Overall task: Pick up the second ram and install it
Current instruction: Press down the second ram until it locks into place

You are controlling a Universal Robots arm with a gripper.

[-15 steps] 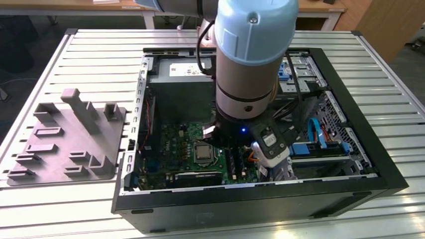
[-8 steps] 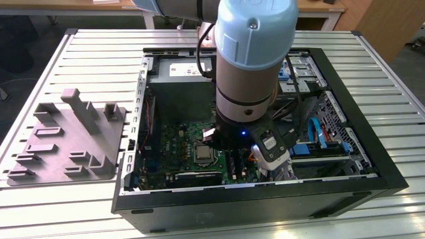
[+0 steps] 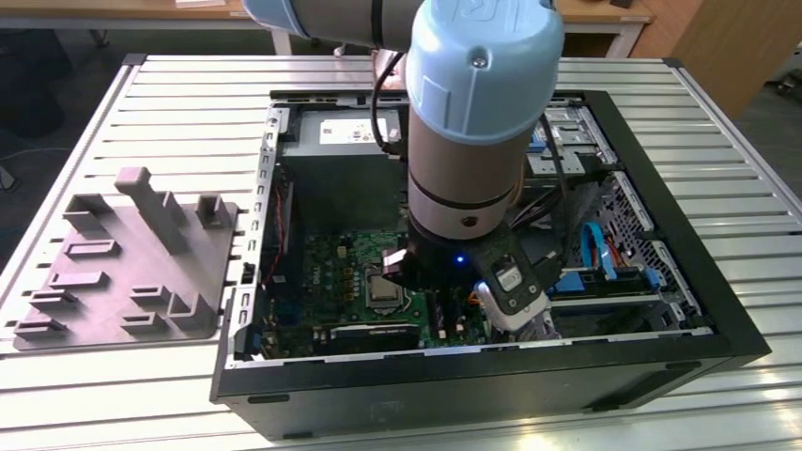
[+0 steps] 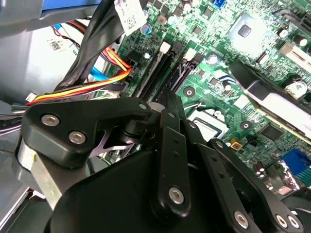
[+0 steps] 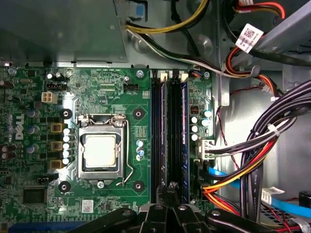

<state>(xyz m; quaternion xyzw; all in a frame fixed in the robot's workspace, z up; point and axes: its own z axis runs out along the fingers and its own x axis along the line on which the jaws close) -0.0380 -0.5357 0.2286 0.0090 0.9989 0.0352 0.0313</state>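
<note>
Pincer [image 5: 171,187] closed over the motherboard's [image 5: 97,87] slot rails [image 5: 167,136], whether gripping the second ram unclear

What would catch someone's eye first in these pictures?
The big blue-capped arm reaching down into the open computer case on the slatted table. Inside, in the first wrist view, the green motherboard with its shiny CPU socket beside the long black slot rails, above which the gripper hangs.
</note>
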